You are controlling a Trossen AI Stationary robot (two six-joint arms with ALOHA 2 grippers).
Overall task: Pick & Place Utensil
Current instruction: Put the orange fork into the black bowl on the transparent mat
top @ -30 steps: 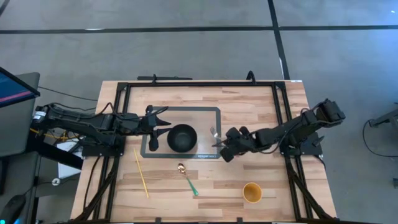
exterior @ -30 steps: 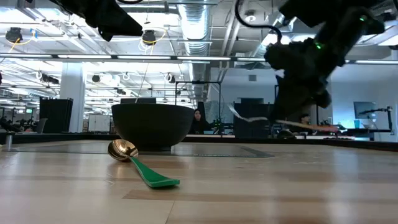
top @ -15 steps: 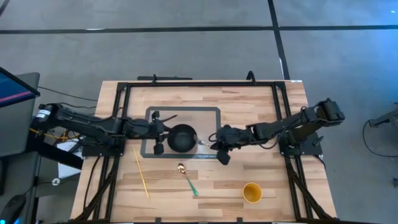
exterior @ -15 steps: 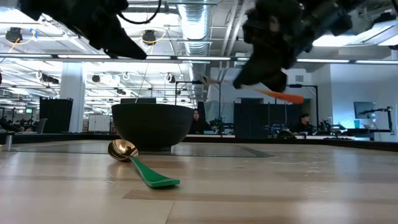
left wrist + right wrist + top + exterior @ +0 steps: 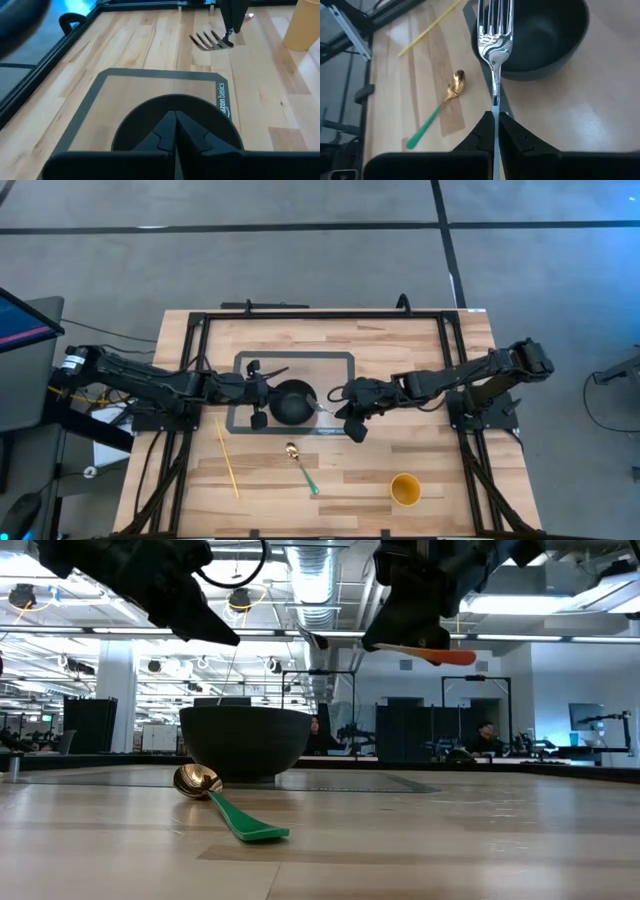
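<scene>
Silver and slim, the fork (image 5: 493, 30) is clamped by its handle between the closed fingers of the right gripper (image 5: 350, 408), held in the air with its long axis running roughly level, tines pointing toward 9 o'clock in the high view, at the black bowl (image 5: 293, 402). From the right wrist view the tines reach over the bowl's near rim; in the low view the fork's orange handle end (image 5: 447, 656) sticks out behind the gripper, well above the wood. The bowl sits on a grey mat (image 5: 340, 363) whose edge reads "amazon basics" (image 5: 222, 99). The left gripper (image 5: 256, 393) is at the bowl's 9 o'clock side, its fingers pressed together with nothing between them in the left wrist view. At 6 o'clock from the bowl lies a gold spoon with a green handle (image 5: 303, 468), handle pointing toward 5 o'clock; a yellow chopstick (image 5: 227, 457) lies at 7 o'clock and a yellow cup (image 5: 405, 489) at 4 o'clock, near the table's front edge. The wooden table (image 5: 400, 350) is bare at 12 o'clock, beyond the mat, inside the black frame (image 5: 320, 314).
</scene>
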